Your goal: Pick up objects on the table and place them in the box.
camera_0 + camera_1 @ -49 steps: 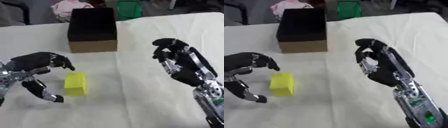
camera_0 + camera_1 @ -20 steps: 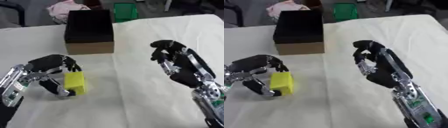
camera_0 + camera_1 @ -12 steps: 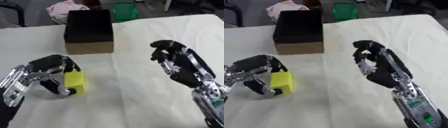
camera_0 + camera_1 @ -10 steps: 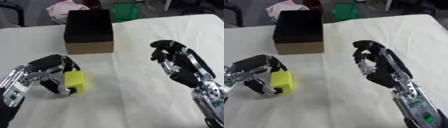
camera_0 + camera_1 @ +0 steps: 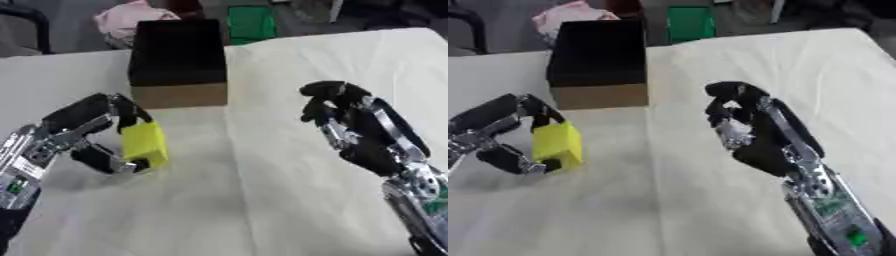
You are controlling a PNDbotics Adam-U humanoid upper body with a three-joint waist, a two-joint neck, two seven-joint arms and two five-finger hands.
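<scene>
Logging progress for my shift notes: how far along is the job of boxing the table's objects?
Nothing shows in the box yet. The left hand grips the yellow block, short of the box. Left: carry it over and drop it in. The right hand holds nothing.

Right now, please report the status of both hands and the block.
Left robot hand pinching yellow block. Right robot hand curled, holding nothing. Box open ahead, nothing between.

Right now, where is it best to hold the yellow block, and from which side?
By its front and back sides, from the left: the block is squat and roughly cube-shaped, and the left hand already pinches it there.
</scene>
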